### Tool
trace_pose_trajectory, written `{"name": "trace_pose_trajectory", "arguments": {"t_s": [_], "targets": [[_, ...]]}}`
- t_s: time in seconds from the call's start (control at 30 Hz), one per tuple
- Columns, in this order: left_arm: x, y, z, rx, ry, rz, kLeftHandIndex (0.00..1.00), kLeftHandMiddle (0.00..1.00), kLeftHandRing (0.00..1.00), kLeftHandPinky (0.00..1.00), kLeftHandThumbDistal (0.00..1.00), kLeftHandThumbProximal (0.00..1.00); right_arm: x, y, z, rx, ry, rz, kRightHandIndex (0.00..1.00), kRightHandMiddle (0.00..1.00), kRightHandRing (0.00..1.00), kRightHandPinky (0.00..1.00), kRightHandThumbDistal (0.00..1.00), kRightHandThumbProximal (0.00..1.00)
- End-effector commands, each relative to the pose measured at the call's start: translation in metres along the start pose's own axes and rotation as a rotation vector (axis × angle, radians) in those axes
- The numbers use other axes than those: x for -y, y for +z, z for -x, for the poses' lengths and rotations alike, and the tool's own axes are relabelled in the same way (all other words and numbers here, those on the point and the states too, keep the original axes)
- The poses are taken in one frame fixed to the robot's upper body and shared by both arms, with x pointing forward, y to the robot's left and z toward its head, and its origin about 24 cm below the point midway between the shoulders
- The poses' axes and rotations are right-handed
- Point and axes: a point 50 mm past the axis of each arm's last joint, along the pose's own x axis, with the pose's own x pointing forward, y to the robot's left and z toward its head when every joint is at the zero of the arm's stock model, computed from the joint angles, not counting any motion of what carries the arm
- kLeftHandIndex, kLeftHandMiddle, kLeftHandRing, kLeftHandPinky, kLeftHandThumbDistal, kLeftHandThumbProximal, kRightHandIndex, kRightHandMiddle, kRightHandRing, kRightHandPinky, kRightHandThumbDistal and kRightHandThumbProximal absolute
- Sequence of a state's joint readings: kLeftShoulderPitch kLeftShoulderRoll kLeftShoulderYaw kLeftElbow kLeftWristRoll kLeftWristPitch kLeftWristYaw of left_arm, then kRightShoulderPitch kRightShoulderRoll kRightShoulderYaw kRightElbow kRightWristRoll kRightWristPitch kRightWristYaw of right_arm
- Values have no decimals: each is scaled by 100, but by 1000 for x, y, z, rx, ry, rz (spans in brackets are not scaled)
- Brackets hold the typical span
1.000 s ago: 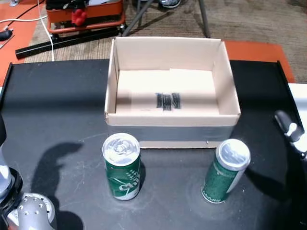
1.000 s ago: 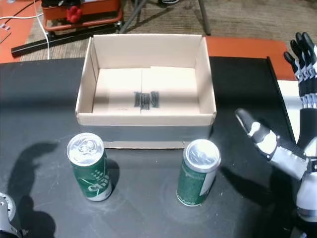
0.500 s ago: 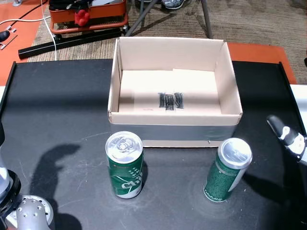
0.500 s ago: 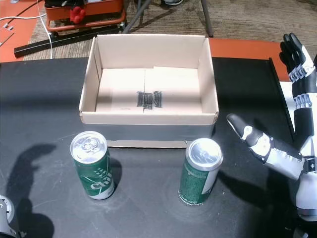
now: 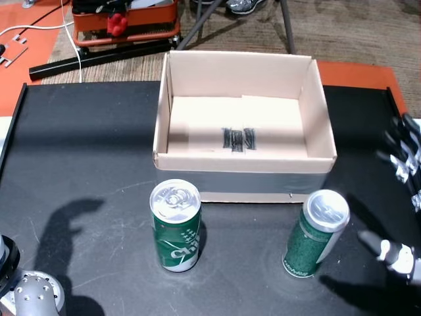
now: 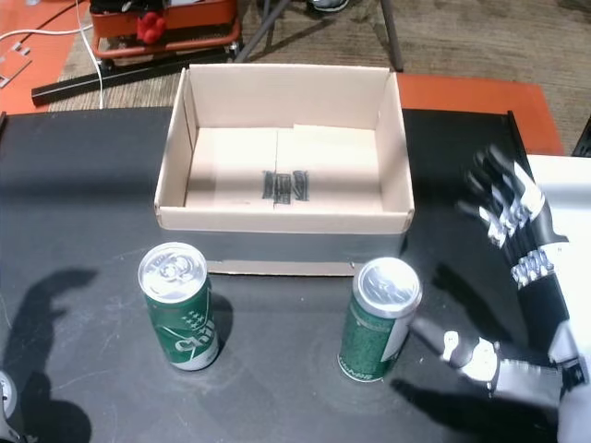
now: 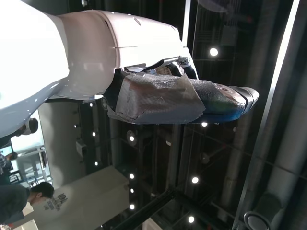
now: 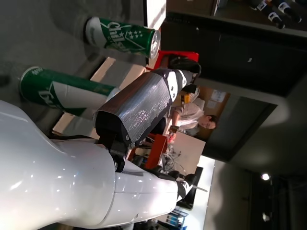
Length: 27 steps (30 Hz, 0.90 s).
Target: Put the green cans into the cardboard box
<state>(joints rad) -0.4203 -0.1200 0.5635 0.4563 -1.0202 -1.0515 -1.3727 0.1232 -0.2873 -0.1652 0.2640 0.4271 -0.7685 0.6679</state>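
Wide black table [image 6: 83,185]: bare but for the task's things. Open, empty brown cardboard box [image 6: 284,220] at its middle, black scribble on the floor.

Right hand [image 6: 517,305] beside the right green aluminium can [image 6: 377,319], fingers spread wide, thumb well above the can's top and off to its right, holding nothing. Best closed around the can's middle, thumb opposite fingers, then lifted straight up to clear the box's near wall.

Left green aluminium can [image 6: 179,306] upright, silver top, white lettering, near the box front. Left hand [image 5: 29,296] raised at the corner, empty as far as visible; finger state impossible to tell.
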Motion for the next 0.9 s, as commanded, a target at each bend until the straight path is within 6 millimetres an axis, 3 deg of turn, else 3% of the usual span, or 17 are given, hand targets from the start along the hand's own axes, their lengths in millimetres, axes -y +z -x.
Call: {"name": "trace_pose_trajectory", "arguments": {"t_s": [0.0, 0.43, 0.87], "targets": [[-4, 3, 3, -32, -13, -19, 65, 77, 93, 83, 64, 95, -1, 1, 2, -1, 1, -25, 92, 99, 100, 100, 100, 59], [-11, 4, 1, -19, -23, -27, 65, 75, 92, 84, 64, 98, 1, -1, 16, -73, 8, -8, 93, 99, 100, 100, 100, 60], [-13, 6, 2, -4, -13, -21, 62, 72, 89, 82, 64, 97, 12, -44, 25, -233, -62, -16, 87, 95, 95, 100, 100, 65]]}}
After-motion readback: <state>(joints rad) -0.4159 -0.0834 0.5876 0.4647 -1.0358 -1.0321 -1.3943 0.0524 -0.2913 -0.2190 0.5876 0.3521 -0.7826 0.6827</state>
